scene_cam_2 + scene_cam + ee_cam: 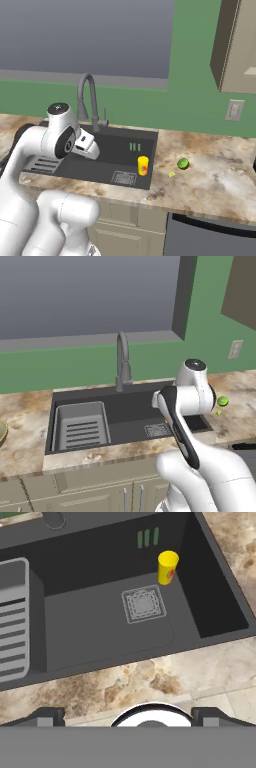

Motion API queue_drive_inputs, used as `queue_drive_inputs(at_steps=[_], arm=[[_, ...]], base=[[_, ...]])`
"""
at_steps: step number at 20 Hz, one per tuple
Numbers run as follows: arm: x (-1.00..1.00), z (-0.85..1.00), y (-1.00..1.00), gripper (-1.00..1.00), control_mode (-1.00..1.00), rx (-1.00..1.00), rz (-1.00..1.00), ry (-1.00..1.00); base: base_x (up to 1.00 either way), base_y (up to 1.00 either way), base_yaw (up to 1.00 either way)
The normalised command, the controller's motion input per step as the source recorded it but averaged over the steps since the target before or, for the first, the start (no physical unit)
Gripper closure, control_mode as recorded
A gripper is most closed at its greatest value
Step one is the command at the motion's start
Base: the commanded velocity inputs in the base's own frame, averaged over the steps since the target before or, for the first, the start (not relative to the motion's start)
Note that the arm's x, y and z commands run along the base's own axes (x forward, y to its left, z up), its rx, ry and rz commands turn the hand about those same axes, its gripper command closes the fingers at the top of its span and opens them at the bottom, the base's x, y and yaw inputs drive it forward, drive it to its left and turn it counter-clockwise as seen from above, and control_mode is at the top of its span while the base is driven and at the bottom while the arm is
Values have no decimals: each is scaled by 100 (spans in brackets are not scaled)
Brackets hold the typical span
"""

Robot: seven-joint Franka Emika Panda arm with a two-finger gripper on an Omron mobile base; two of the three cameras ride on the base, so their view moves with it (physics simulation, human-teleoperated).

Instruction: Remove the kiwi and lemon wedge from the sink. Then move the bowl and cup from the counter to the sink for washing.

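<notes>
Close under the hand camera runs the front strip of the counter (150, 682), and just past it opens the sink (100, 632). The gripper (128, 719) hangs above this front edge with its fingers spread fully apart, and nothing is between them.

Beyond the gripper and to its right, the cup (167, 567) stands upright on the sink floor, near the back right corner and just past the square drain (143, 605). To the gripper's left in the basin sits the ribbed rack insert (12, 622). The kiwi (183, 163) and the lemon wedge (172, 174) lie on the counter, outside the sink and well to the gripper's right, close to each other but not touching. So, as I judge, three of the four moves are done and the bowl remains.

The bowl (2, 431) shows as a sliver at the edge of the left base view, on the counter far to the gripper's left, past the rack. For this step I would bring the open hand over the bowl's rim, pinch one wall of it, lift it level, and pass clear of the faucet (122, 363) before lowering it beside the cup without knocking it.

I can read no writing; the cup has a red mark, but it is too small to read as a label.
</notes>
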Motion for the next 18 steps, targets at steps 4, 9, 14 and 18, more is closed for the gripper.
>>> queue_drive_inputs(at_steps=[4,9,14,18], arm=[[-15,12,29,-100,-100,0,-1,0],[-10,12,31,-100,-100,0,0,0],[-5,9,33,-100,-100,0,1,0],[-3,6,35,-100,-100,0,1,0]], base=[[0,0,0],[0,0,0],[0,0,0],[0,0,0]])
